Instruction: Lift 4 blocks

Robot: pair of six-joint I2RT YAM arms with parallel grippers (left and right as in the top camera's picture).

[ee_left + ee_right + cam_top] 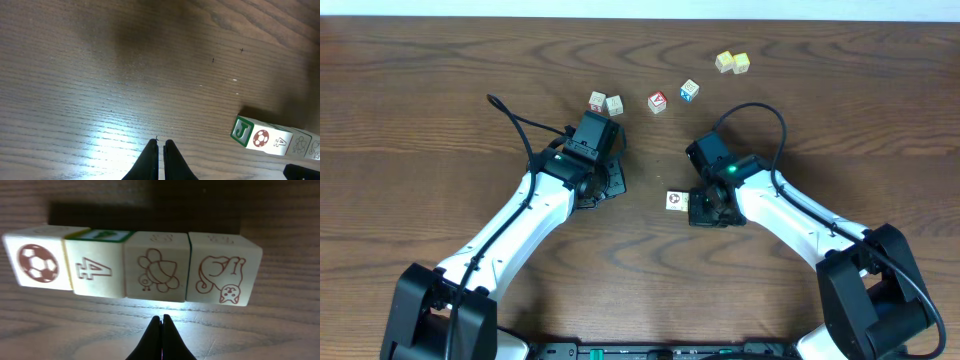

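Observation:
Four cream blocks stand side by side in a row point(157, 270) on the wooden table: a soccer-ball face point(37, 262), a "4" point(97, 267), a turtle-like drawing and a cat point(222, 272). My right gripper point(162, 317) is shut and empty, its tips just short of the row's middle. In the overhead view only the row's left end block point(676, 201) and part of the next one show; the right gripper point(707, 208) covers the rest. The left wrist view has the row point(265, 139) at lower right, its end face a green J. My left gripper point(161, 142) is shut, empty, well left of it point(612, 183).
Further back lie loose cubes: two pale ones point(605, 103), a red-faced one point(657, 101), a blue-faced one point(690, 91), and two yellow ones point(732, 62) at the back right. Black cables loop above both arms.

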